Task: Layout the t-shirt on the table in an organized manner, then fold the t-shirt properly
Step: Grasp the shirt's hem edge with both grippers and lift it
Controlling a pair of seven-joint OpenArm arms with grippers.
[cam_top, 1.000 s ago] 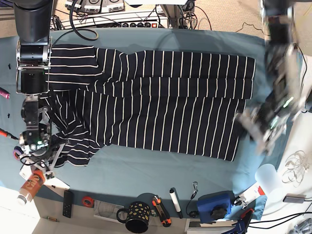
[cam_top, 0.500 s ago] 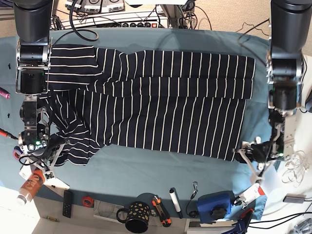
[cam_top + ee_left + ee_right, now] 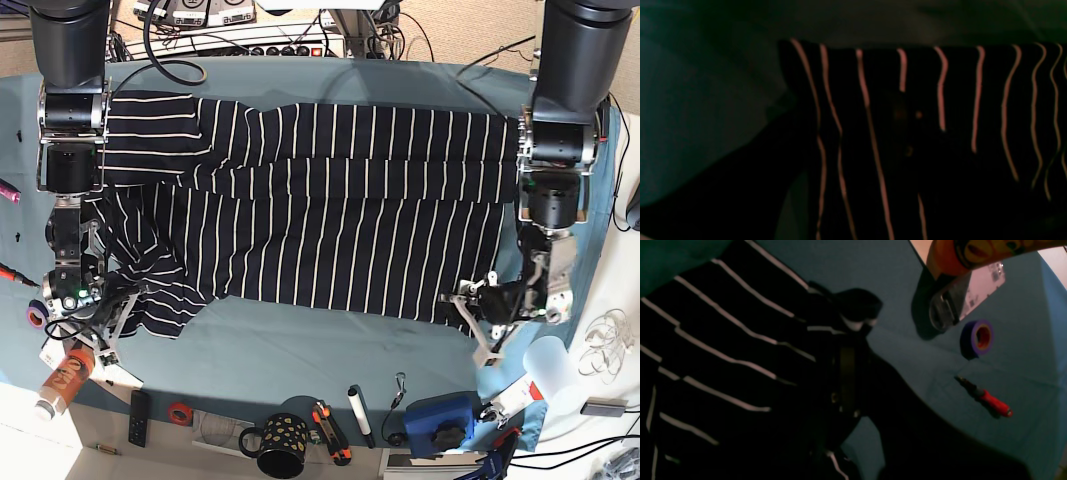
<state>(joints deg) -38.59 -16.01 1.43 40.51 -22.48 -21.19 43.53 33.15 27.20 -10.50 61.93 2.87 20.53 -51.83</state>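
- The t-shirt (image 3: 320, 210) lies spread lengthwise across the teal worktop (image 3: 300, 350), 1 sleeve bunched at the base view's lower left.
- No writing is readable; the orange can's (image 3: 977, 253) print is too blurred.
- Right end effector (image 3: 118, 310) is pressed together, pinching that sleeve.
- Left end effector (image 3: 478, 325) stands spread over the shirt's opposite lower corner, holding nothing.
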